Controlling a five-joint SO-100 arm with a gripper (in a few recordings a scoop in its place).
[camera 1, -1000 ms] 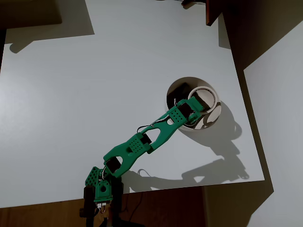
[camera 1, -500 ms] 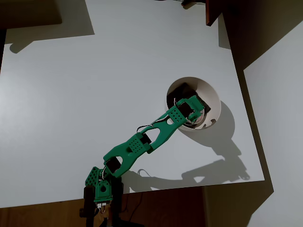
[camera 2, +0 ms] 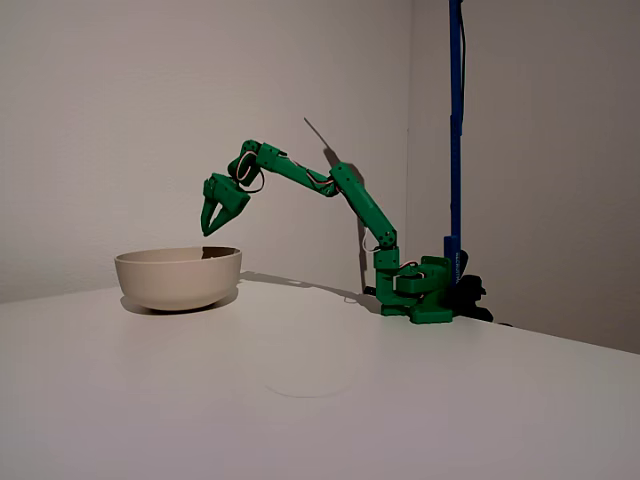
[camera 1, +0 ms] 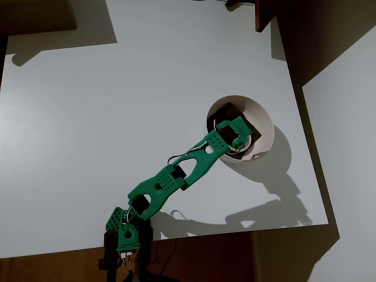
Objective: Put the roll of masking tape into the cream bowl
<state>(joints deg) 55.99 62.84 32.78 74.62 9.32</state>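
The cream bowl [camera 1: 264, 120] sits right of the table's centre in the overhead view and at the left [camera 2: 180, 278] in the fixed view. My green gripper [camera 1: 244, 136] hangs over the bowl's inside. From the side the gripper [camera 2: 212, 226] points down, a little above the rim, open with nothing between its fingers. The roll of masking tape is in the bowl: it shows partly from under my gripper from above, and the bowl's wall blocks it from the side.
A dark brown lump [camera 1: 224, 111] lies in the bowl's far left part. The arm's base [camera 1: 123, 235] stands at the table's front edge. A blue pole [camera 2: 455, 120] rises behind the base. The table's right edge runs close to the bowl.
One second ago the gripper held the tape ring over the bowl's right side. The ring has since left the fingers and dropped into the bowl, and the gripper has shifted slightly left.
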